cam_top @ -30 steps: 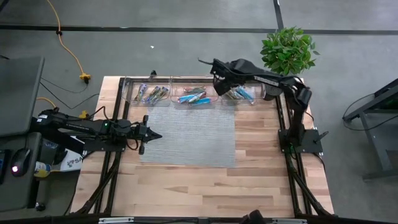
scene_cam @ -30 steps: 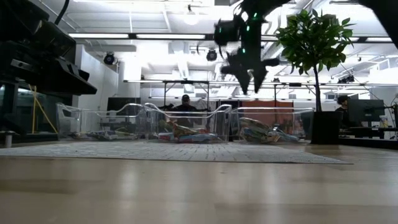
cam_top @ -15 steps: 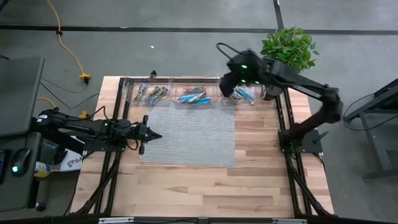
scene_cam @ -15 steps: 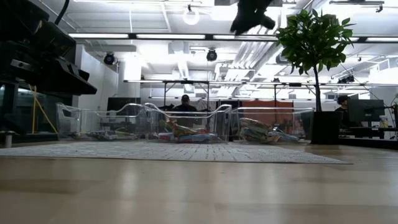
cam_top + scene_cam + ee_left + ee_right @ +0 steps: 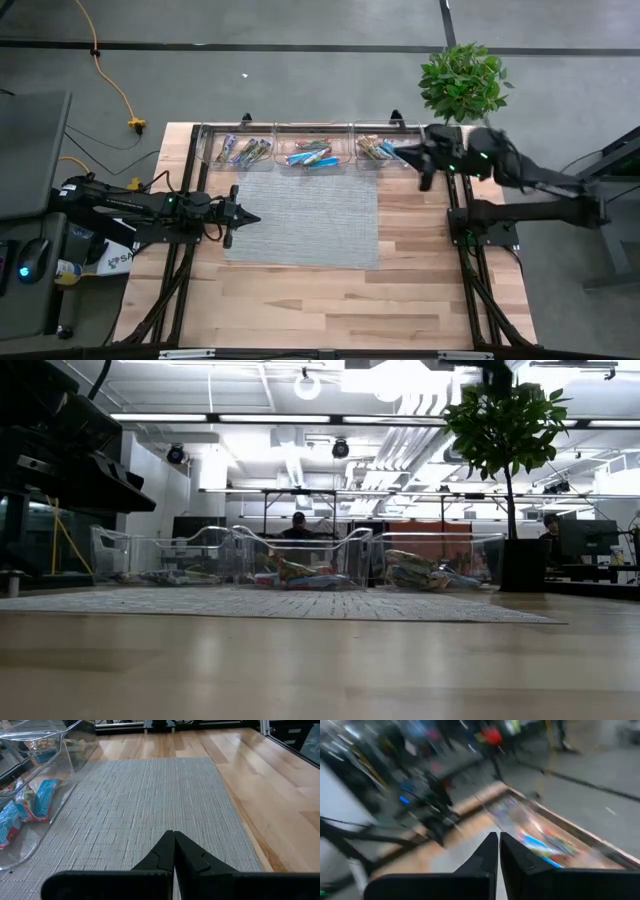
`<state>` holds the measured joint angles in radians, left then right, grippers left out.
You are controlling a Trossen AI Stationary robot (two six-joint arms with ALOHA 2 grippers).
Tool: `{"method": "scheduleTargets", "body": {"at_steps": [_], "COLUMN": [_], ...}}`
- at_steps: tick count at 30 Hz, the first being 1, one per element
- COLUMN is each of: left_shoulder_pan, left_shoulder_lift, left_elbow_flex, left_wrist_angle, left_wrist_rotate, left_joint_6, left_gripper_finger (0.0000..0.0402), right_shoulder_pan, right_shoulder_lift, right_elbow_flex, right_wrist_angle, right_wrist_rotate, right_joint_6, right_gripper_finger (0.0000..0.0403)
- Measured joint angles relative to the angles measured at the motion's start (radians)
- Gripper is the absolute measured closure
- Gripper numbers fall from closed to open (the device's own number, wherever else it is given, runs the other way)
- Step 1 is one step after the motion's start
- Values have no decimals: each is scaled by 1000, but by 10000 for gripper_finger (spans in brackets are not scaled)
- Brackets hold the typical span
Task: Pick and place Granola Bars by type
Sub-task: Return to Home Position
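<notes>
The Granola Bars lie in three clear bins along the table's far edge: left (image 5: 243, 150), middle (image 5: 312, 155) and right (image 5: 383, 150). The low view shows them through the bin walls (image 5: 300, 573). Blue-wrapped bars (image 5: 35, 805) show in a bin in the left wrist view. My left gripper (image 5: 250, 218) (image 5: 173, 837) hovers shut over the left edge of the grey mat (image 5: 300, 215) with nothing in it. My right gripper (image 5: 403, 152) (image 5: 497, 840) is shut on nothing, by the right bin's right end. It is out of the low view.
A potted plant (image 5: 462, 80) (image 5: 505, 420) stands at the table's far right corner, close behind my right arm. Bare wood (image 5: 330, 300) lies on the near side of the mat. A person (image 5: 297, 525) sits in the room beyond the bins.
My right gripper has risen out of the top of the low view. It has swung from above the middle and right bins toward the table's right edge as the arm drew back. The bars and bins lie as before.
</notes>
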<state>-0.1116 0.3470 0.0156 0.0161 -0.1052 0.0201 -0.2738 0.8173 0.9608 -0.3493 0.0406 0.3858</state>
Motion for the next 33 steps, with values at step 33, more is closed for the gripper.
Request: {"method": "scheduleTargets", "body": {"at_steps": [33], "left_shoulder_pan": [0], "left_shoulder_lift": [0], "left_elbow_flex": [0], "left_wrist_angle": [0], "left_wrist_rotate": [0], "left_joint_6": [0], "left_gripper_finger": [401], "right_shoulder_pan": [124], "right_shoulder_lift": [-816], "right_elbow_flex": [-951], "right_wrist_angle": [825], "right_wrist_rotate": [-365], "right_joint_6": [-3], "right_gripper_finger": [402]}}
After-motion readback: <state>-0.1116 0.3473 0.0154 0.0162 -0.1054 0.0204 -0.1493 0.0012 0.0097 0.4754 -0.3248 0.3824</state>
